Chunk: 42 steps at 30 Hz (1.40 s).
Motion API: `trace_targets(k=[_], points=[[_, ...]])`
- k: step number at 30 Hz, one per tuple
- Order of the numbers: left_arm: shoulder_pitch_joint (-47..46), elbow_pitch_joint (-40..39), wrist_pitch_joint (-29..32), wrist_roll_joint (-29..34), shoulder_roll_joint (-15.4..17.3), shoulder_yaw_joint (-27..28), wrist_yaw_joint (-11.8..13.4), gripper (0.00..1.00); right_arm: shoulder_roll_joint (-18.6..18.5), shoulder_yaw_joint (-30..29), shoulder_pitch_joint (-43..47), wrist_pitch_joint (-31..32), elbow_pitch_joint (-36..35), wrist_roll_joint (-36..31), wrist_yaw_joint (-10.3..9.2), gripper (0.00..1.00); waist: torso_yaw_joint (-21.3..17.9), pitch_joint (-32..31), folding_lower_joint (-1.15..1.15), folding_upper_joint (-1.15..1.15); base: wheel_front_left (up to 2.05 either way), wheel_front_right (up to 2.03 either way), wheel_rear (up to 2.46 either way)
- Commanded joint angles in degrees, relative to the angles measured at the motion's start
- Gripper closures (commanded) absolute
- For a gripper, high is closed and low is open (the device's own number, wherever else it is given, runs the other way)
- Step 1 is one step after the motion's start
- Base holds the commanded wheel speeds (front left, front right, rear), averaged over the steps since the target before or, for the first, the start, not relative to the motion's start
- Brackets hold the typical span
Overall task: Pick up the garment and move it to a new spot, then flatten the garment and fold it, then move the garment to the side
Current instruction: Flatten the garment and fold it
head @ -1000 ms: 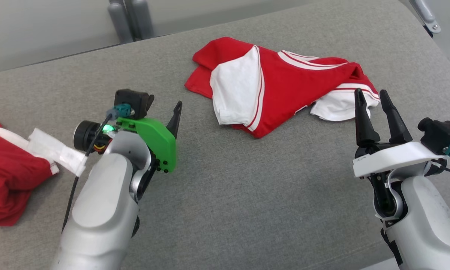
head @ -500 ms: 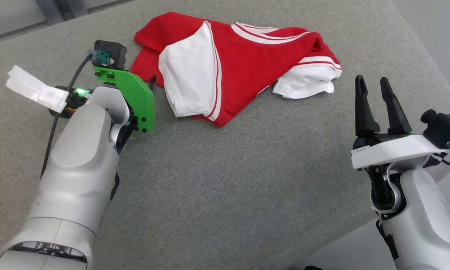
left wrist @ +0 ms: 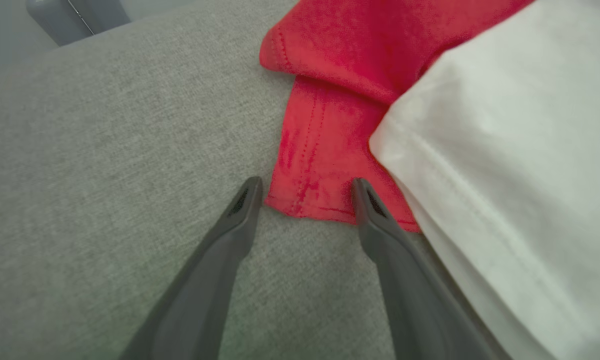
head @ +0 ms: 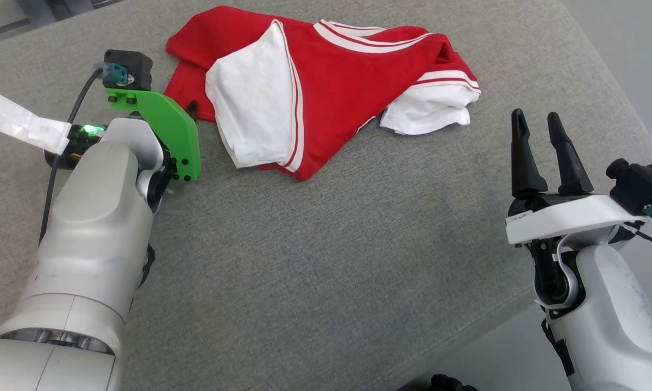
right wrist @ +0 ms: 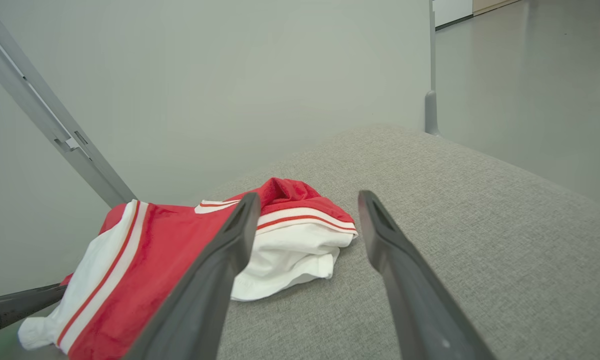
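The garment [head: 337, 70] is a red and white shirt with striped trim, lying crumpled at the far middle of the grey cushion. My left gripper [head: 192, 108] is at its left red corner. In the left wrist view the left gripper [left wrist: 306, 187] is open, and its fingertips [left wrist: 250, 192] straddle the hemmed red corner of the garment [left wrist: 340, 60] without pinching it. My right gripper [head: 534, 115] stands open and empty, to the right of the garment and a little nearer to me. In the right wrist view the right gripper [right wrist: 308, 197] points at the garment's [right wrist: 160, 245] white sleeve.
The grey cushion [head: 326, 244] drops off at its right edge [head: 619, 92] and near right corner, with floor beyond. A white paper tag [head: 22, 122] hangs off my left wrist. Grey metal posts [right wrist: 55, 135] stand behind the cushion against a pale wall.
The head camera has shifted, so the garment sits higher and further left in view. My left gripper has reached forward to the garment's left red corner. The right arm has moved a little and come down slightly.
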Motion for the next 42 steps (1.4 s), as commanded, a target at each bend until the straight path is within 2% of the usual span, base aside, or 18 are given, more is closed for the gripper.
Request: trace_targets(k=[1, 10, 20, 24, 29, 34, 42], points=[[-0.57, 0.84, -0.16, -0.51, -0.01, -0.20, -0.01, 1.00, -0.09, 0.03, -0.36, -0.17, 0.31, -0.31, 0.03, 0.00, 0.31, -0.19, 0.00, 0.00, 0.00, 0.00, 0.00], [1.04, 0.73, -5.72, -2.42, -1.47, -2.04, -0.24, 1.00, -1.05, 0.10, 0.73, -0.17, 1.16, -0.87, 0.03, 0.00, 3.13, -3.69, 0.00, 0.00, 0.00, 0.00, 0.00], [11.40, -4.77, -9.91, -7.92, -2.24, -7.20, -0.27, 1.00, -3.20, -0.49, 3.48, -0.17, 3.15, -0.64, 0.03, 0.00, 9.50, -11.95, 0.00, 0.00, 0.00, 0.00, 0.00], [17.90, -9.19, -10.70, -10.42, -1.34, -9.39, -0.26, 1.00, -4.17, -0.87, 4.66, -0.14, 3.91, -0.53, 0.03, 0.00, 12.54, -14.77, 0.00, 0.00, 0.00, 0.00, 0.00], [25.95, -16.65, -11.80, -12.63, 1.55, -10.17, -0.14, 1.00, -4.84, -1.68, 5.87, 0.29, 4.12, -0.56, 0.03, 0.00, 16.24, -16.86, 0.00, 0.00, 0.00, 0.00, 0.00], [33.53, -24.80, -10.65, -13.86, 5.23, -8.51, 3.04, 1.00, -4.90, -2.55, 6.94, 0.78, 3.77, -0.52, 0.03, 0.00, 19.01, -18.23, 0.00, 0.00, 0.00, 0.00, 0.00], [46.10, -42.33, -6.39, -16.38, 11.23, -5.73, 9.71, 1.00, -4.69, -3.57, 7.92, 1.69, 2.83, -0.86, 0.03, 0.00, 22.10, -17.85, 0.00, 0.00, 0.00, 0.00, 0.00]])
